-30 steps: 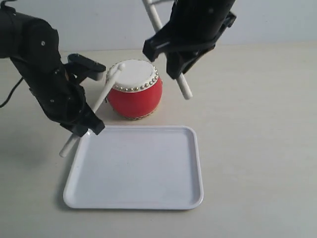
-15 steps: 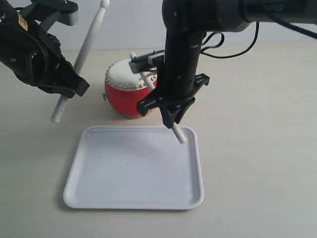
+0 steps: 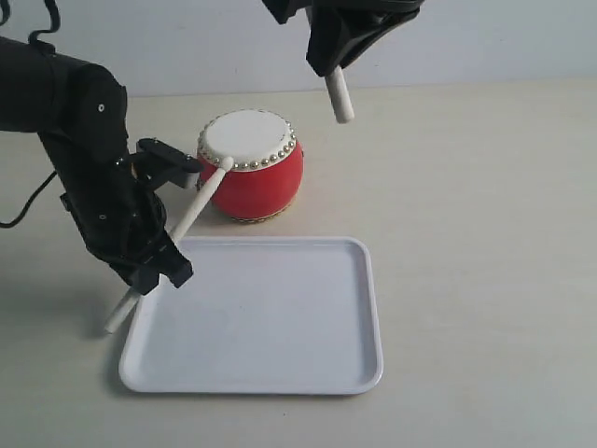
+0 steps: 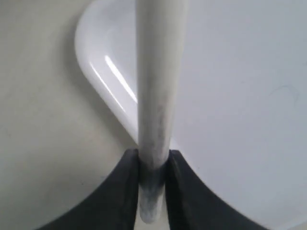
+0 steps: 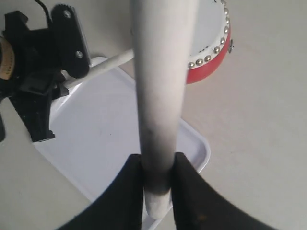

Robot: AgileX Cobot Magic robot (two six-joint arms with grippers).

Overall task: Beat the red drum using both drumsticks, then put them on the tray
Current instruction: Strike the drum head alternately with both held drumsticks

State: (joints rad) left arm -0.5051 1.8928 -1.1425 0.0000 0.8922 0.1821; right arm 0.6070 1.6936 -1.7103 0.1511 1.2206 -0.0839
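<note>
The red drum [image 3: 250, 170] stands on the table just behind the white tray [image 3: 373, 308]. My left gripper [image 3: 152, 269] is shut on a pale drumstick [image 3: 198, 203] low at the tray's left corner. That stick slants up to the right, and its rounded tip touches the left edge of the drum's skin. My right gripper [image 3: 328, 63] is high above and to the right of the drum, shut on the other drumstick [image 3: 340, 97], whose end hangs in the air clear of the drum. The left wrist view shows the stick [image 4: 158, 96] clamped in the gripper [image 4: 153, 172] over the tray [image 4: 230, 96]. In the right wrist view the stick [image 5: 160, 86] sits in the gripper [image 5: 157, 177] above drum [image 5: 211, 52] and tray [image 5: 105, 139].
The beige table [image 3: 485, 233] stretches bare to the right of drum and tray. The black left arm [image 3: 84, 168] leans over the table's left side, close to the tray's left rim. A white wall rises behind the table.
The left arm has swung down from high at the left, bringing its stick's tip onto the drum. The right arm has lifted from the drum to the top of the view.
</note>
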